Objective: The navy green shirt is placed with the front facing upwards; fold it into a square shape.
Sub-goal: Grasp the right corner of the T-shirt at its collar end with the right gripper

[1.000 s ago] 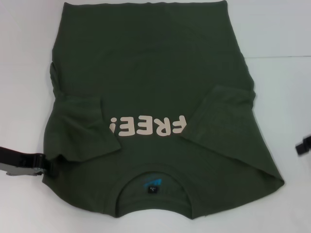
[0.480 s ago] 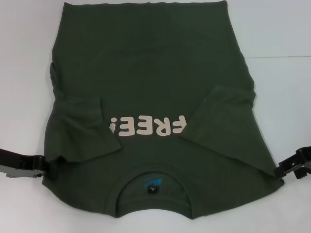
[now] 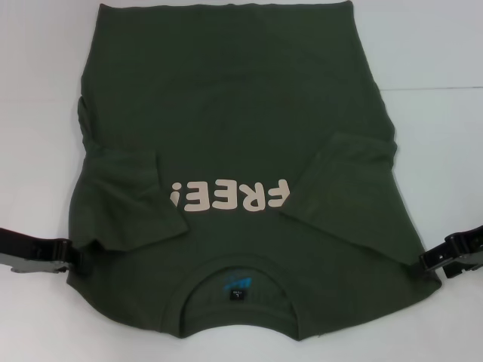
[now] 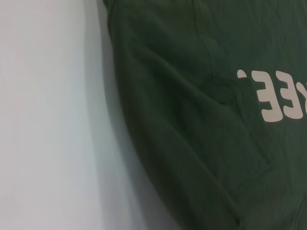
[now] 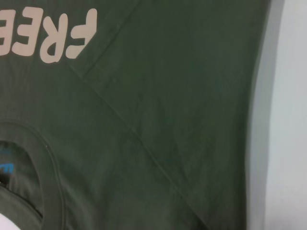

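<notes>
The navy green shirt (image 3: pixel 226 113) lies flat on the white table, front up, with the cream "FREE!" lettering (image 3: pixel 230 196) across the chest. Its ribbed collar (image 3: pixel 240 311) and neck label (image 3: pixel 236 285) are nearest me. Both short sleeves are folded inward over the chest. My left gripper (image 3: pixel 69 256) sits at the shirt's left shoulder edge. At the right shoulder corner is my right gripper (image 3: pixel 429 261). The left wrist view shows the shirt (image 4: pixel 201 143) and its folded sleeve. The right wrist view shows the shirt (image 5: pixel 168 120), its lettering (image 5: pixel 53 38) and part of the collar (image 5: pixel 43 182).
The white table (image 3: pixel 438 60) shows bare on both sides of the shirt and along the near edge. The shirt's hem reaches the far edge of the head view. Nothing else lies on the table.
My right gripper has come in from the right edge of the view to the shirt's right shoulder corner. The left gripper has barely shifted. The shirt has not moved.
</notes>
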